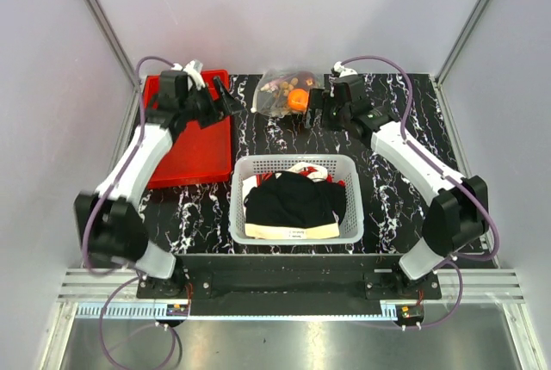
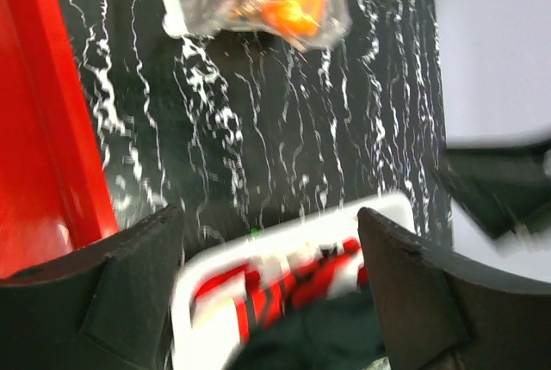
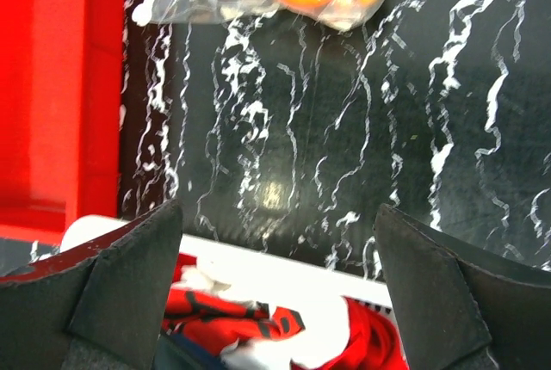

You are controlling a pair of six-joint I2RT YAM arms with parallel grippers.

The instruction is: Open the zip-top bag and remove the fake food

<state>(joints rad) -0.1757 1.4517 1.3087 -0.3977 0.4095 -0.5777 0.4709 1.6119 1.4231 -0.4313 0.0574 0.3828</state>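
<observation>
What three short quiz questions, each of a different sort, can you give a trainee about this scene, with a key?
1. True or false: the zip-top bag lies inside the red bin.
2. What does the white basket hold? A) clothes B) toy fruit C) tools
3. Fill in: the left gripper and the right gripper are both ____ and hold nothing.
Key: 1 false; 2 A; 3 open.
</observation>
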